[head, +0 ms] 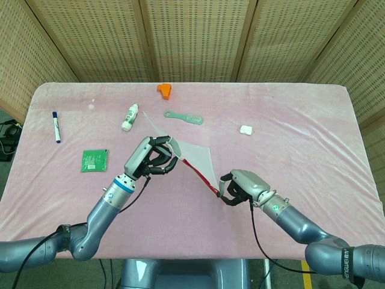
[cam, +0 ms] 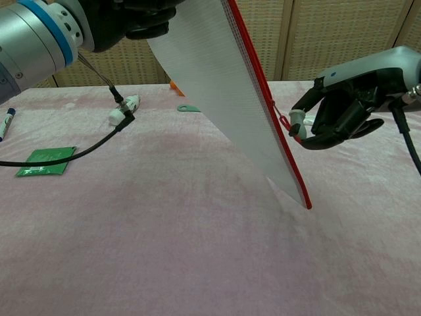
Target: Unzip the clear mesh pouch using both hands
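While the clear mesh pouch (head: 195, 159) hangs in the air above the middle of the bench (head: 301, 138), the head view shows the left robot hand (head: 153, 158) clasping its upper left corner, fingers curled around the edge. The pouch's red zipper strip (head: 198, 176) runs down and to the right from that hand to the right robot hand (head: 237, 188), which pinches the zipper pull at the strip's lower end, its fingers drawn in tight. On the pink cloth behind lie a blue marker (head: 56, 127) at far left, a green packet near it, a small white bottle (head: 130, 117), a green comb (head: 184, 117), an orange piece (head: 164, 90) by the far edge, and a small white object (head: 245, 129) to the right.

In the chest view, the pouch (cam: 217, 85) is held tilted, its top at the upper edge of the frame and its lower corner just above the cloth, apart from it as far as can be told. The left robot hand (cam: 131, 16) is mostly cut off at the top, gripping the pouch's upper end. The red zipper strip (cam: 270, 108) faces right, and the right robot hand (cam: 342, 108) holds the small pull against it between thumb and fingertips, the other fingers curled in. The green packet (cam: 41, 161), the bottle (cam: 125, 109) and the comb (cam: 189, 108) show behind.
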### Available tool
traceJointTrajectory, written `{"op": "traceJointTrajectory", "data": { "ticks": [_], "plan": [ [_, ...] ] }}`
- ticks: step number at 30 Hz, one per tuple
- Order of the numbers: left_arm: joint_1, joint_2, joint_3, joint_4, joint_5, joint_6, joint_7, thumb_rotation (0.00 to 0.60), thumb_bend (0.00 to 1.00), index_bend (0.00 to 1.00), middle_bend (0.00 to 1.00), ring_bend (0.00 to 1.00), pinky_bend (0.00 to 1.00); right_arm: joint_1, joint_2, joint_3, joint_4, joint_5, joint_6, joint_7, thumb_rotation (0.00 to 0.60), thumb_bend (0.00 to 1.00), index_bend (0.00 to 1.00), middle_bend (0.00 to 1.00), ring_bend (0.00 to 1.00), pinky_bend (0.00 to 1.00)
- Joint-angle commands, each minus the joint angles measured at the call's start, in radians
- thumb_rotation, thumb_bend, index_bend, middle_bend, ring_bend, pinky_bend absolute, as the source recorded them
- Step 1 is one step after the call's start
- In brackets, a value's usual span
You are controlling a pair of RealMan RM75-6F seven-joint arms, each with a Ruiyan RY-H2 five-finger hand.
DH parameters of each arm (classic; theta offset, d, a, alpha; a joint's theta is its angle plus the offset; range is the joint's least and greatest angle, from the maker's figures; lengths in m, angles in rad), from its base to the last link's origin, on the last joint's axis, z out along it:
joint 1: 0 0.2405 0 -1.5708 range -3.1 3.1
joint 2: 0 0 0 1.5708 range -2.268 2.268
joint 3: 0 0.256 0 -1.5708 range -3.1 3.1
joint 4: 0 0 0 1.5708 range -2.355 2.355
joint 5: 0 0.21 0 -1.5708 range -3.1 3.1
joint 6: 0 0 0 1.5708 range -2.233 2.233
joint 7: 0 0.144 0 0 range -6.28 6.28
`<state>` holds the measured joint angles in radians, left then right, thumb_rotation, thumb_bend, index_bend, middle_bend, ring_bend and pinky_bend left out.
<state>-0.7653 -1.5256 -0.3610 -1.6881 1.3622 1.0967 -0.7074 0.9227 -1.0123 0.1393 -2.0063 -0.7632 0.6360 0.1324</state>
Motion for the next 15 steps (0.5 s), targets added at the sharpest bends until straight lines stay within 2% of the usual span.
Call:
{"op": "traceJointTrajectory", "data": {
  "ticks": [1,15],
  "plan": [
    [0.007,0.037,-0.022,-0.02,-0.014,0.003,-0.01,0.6,0.73,0.89,1.0,0.89,1.0,-0.008,0.001,-0.007,0.012,0.0,-0.002,0.001,0.6,0.87,0.82,1.0,0.94,1.0],
    [0.049,0.125,-0.037,-0.044,-0.021,0.031,-0.048,0.6,0.74,0.89,1.0,0.89,1.0,-0.068,0.007,-0.023,0.101,-0.032,-0.015,0.035,0.6,0.87,0.83,1.0,0.94,1.0]
  ]
}}
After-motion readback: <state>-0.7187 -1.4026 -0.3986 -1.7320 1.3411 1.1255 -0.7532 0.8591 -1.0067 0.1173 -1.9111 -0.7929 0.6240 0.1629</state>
